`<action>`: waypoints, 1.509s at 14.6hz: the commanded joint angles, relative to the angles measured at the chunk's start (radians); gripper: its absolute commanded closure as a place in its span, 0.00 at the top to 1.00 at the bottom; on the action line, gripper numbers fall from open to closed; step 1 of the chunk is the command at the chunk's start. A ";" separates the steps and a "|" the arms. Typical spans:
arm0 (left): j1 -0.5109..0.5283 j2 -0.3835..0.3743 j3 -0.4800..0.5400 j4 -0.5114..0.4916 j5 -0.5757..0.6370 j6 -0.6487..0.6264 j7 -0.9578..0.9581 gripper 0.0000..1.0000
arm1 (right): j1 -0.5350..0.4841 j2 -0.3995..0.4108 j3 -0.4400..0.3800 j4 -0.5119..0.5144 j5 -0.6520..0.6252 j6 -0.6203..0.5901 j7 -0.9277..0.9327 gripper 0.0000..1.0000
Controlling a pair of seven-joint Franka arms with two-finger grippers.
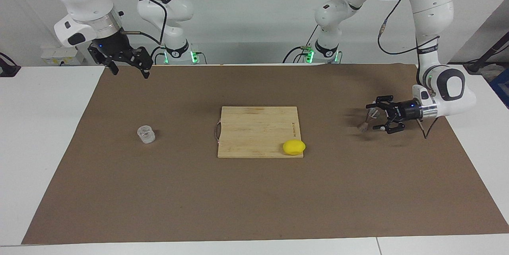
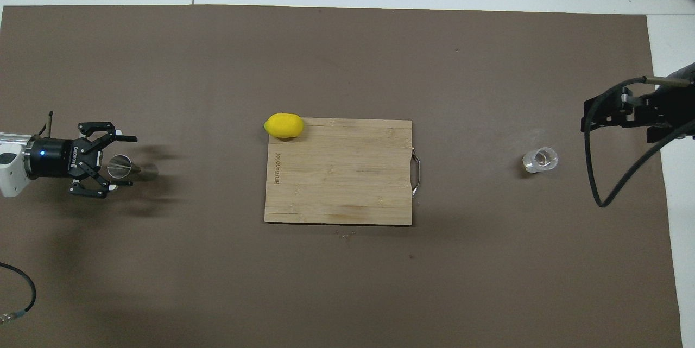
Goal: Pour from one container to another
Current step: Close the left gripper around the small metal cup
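The clear glass cup (image 1: 146, 134) stands on the brown mat toward the right arm's end of the table; it also shows in the overhead view (image 2: 539, 159). The silver hourglass jigger (image 1: 367, 119) stands on the mat toward the left arm's end (image 2: 120, 166). My left gripper (image 1: 372, 117) lies level just above the mat (image 2: 126, 160). It is open, with a finger on each side of the jigger's upper cone and a gap to each. My right gripper (image 1: 130, 71) is open and empty, held high over the mat's edge by its base, well clear of the cup.
A wooden cutting board (image 1: 254, 127) with a metal handle lies at the mat's middle (image 2: 339, 185). A yellow lemon (image 1: 294, 147) sits at the board's corner farthest from the robots (image 2: 283, 125). The right arm's black cable (image 2: 594, 174) hangs high up by its wrist.
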 commanded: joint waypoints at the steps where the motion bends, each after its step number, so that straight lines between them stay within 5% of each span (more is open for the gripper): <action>1: 0.007 -0.043 0.015 -0.051 -0.024 0.012 0.034 1.00 | -0.011 -0.026 0.009 -0.027 -0.005 0.000 -0.047 0.99; 12: 0.057 -0.040 0.017 -0.048 -0.024 -0.035 0.033 1.00 | 0.007 -0.127 0.018 -0.189 -0.022 0.066 -0.089 0.99; 22: 0.074 -0.003 0.015 -0.054 -0.028 -0.058 0.033 0.99 | 0.012 -0.127 0.020 -0.182 -0.022 0.083 -0.078 0.99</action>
